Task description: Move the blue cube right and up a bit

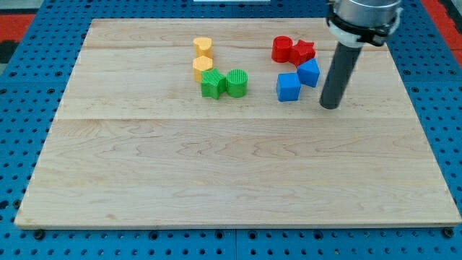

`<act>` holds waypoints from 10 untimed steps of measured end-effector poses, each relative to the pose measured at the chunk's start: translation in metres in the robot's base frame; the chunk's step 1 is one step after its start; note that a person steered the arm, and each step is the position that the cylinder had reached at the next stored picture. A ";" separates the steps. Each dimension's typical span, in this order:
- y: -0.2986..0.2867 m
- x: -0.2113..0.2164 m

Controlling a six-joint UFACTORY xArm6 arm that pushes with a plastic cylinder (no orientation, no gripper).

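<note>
Blue plastic cube [288, 87] on the pale wooden worktop [216, 173], just to the view's left of my tip [330, 107] and slightly nearer the view's top, with a narrow strip of bare wood between cube and rod. Not touching the tip.

Up and left of the tip, a second blue block [309, 72], angular and tilted, exact shape hard to tell, touching or all but touching the cube's upper right corner. Sits directly on the cube's right-and-up side, between the cube and the rod's shaft. Further toward the view's top from the tip, a red star-shaped block [304, 51] just above that second blue block, and beside it on the view's left a rounded red block [282, 49], the two reds touching.

Well to the view's left of the tip, a ribbed green cylinder [237, 82] pressed against a jagged green block [212, 83]; above those, two yellow rounded blocks [203, 67] and [203, 47], stacked in a short column toward the view's top.

Only a straight dark rod at the arm's end, so claw state: cannot tell.

Blue perforated base [14, 87] surrounding the worktop on all sides.
</note>
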State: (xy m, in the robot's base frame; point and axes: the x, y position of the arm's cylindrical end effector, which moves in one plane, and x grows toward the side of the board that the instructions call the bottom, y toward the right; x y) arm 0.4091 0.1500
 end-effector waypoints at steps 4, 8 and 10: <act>-0.011 0.033; -0.088 -0.023; -0.070 -0.044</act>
State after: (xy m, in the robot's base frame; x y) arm 0.3651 0.0802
